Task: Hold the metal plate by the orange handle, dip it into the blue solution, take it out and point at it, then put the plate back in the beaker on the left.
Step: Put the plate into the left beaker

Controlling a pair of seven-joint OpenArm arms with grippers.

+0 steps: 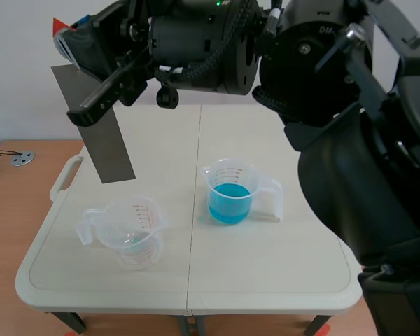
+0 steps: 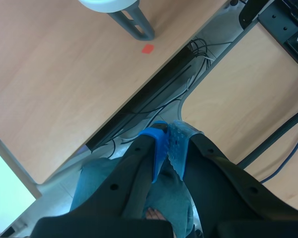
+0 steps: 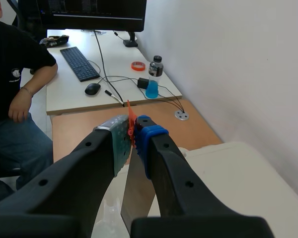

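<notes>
**A:** Where's the plate?
**B:** The metal plate hangs tilted in the air over the left part of the table. The right gripper is clamped on the orange handle. Its arm comes in from the right and crosses the top of the front view.

**A:** How much of the handle shows?
**B:** From the front, one orange corner past the fingers. The rest is covered, and a black finger hides part of the plate's upper end. From the right wrist, there's a thin orange sliver pinched between the pads, with grey plate dropping away beneath.

**A:** Is it in a beaker?
**B:** No. Its lower edge sits above the empty beaker, clear of the rim. Whether it is forward of it or behind, I cannot judge. The other beaker, holding the blue solution, stands near the table's middle, well apart from the plate.

**A:** Wet or dry?
**B:** Cannot tell. The surface reads plain grey.

**A:** And the left arm?
**B:** It's not seen from the front. Its wrist camera looks down on a wooden surface and cables. On the left gripper the blue pads are pressed together with nothing between them. There's something blue-grey beneath that I cannot make out.

**A:** Anything beyond?
**B:** A person sits at a desk, only partly in view. There's a keyboard and a bottle.
</notes>
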